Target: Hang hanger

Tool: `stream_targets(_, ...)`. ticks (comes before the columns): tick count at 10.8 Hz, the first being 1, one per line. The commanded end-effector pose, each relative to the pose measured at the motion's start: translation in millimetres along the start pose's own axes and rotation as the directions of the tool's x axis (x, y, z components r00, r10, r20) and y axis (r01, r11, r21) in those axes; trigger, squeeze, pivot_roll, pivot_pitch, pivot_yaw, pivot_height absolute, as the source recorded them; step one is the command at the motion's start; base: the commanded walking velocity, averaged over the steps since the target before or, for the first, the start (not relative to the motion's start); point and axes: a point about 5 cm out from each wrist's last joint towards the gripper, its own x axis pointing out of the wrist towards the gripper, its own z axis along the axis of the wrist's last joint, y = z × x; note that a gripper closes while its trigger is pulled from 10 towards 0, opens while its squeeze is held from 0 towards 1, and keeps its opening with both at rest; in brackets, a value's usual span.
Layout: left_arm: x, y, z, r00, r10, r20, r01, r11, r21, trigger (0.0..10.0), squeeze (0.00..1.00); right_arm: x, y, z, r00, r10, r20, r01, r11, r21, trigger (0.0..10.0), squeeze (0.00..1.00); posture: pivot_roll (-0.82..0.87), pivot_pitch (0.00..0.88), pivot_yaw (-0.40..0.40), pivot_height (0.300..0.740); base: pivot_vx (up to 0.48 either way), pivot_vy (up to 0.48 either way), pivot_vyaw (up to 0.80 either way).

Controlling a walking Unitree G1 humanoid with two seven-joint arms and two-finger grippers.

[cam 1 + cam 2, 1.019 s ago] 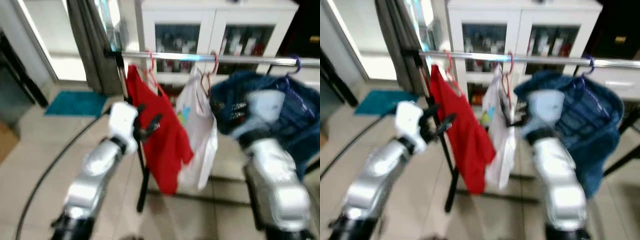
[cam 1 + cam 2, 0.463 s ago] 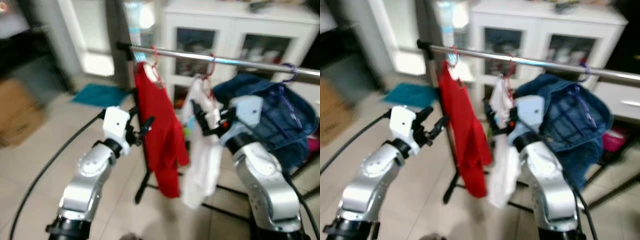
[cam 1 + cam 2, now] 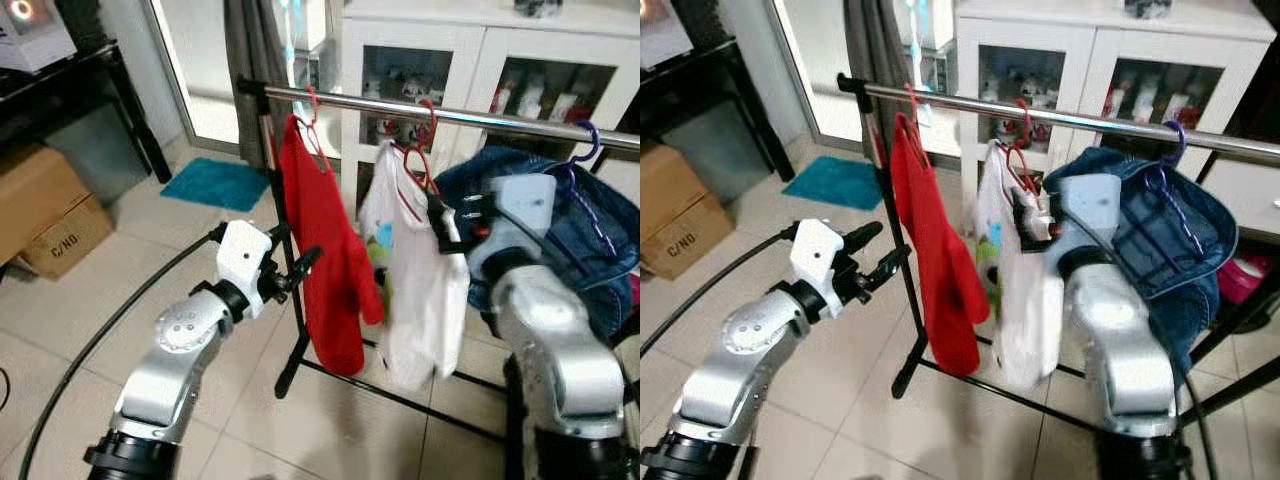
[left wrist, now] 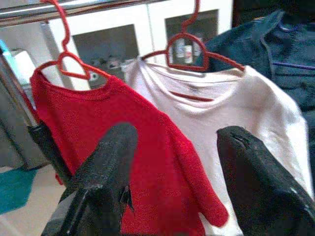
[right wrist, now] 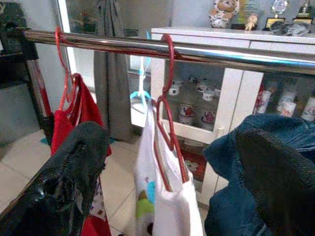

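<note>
A red hanger (image 3: 418,160) carrying a white shirt (image 3: 415,290) hooks over the chrome rail (image 3: 500,118) of a clothes rack. Left of it a red shirt (image 3: 325,250) hangs on another red hanger, and to the right a blue denim jacket (image 3: 590,220) hangs on a blue one. My right gripper (image 3: 442,222) is open, right beside the white shirt's hanger at its shoulder; in the right wrist view the hanger (image 5: 170,142) hangs ahead of the spread fingers (image 5: 74,182). My left gripper (image 3: 290,275) is open and empty, just left of the red shirt (image 4: 123,128).
The rack's black post (image 3: 280,250) and floor bar (image 3: 400,395) stand in front of me. Behind it is a white glass-door cabinet (image 3: 480,60). A cardboard box (image 3: 45,215), a black table (image 3: 70,85), a teal mat (image 3: 215,183) and a black cable (image 3: 90,350) lie to the left.
The camera has shifted and the picture has sharpened. My right gripper has drawn slightly back and right from the white shirt's front to its hanger's shoulder. The left arm holds its pose.
</note>
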Motion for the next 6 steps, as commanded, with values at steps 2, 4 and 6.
stream_targets(2,-2.2,-7.2,2.9,0.993,-0.118,-0.011,0.119,0.993,0.008,10.0,0.00,8.1,-24.1,1.5,0.995,-0.087,-0.043,0.085,0.995,-0.059,10.0,0.00,-0.11,0.000,0.056,0.740,0.000,0.000,0.00)
stream_targets(4,-4.9,-17.3,5.4,0.960,-0.279,-0.011,0.279,0.960,-0.008,10.0,0.00,12.9,-63.2,1.0,0.973,-0.205,-0.111,0.183,0.966,-0.182,10.0,0.00,-0.12,0.002,0.067,0.740,0.000,0.000,0.00)
stream_targets(6,-4.4,-22.3,9.3,0.939,-0.343,0.009,0.343,0.939,-0.021,10.0,0.00,19.0,-85.8,-1.4,0.957,-0.245,-0.157,0.205,0.950,-0.233,10.0,0.00,-0.13,0.002,0.073,0.740,0.000,0.000,0.00)
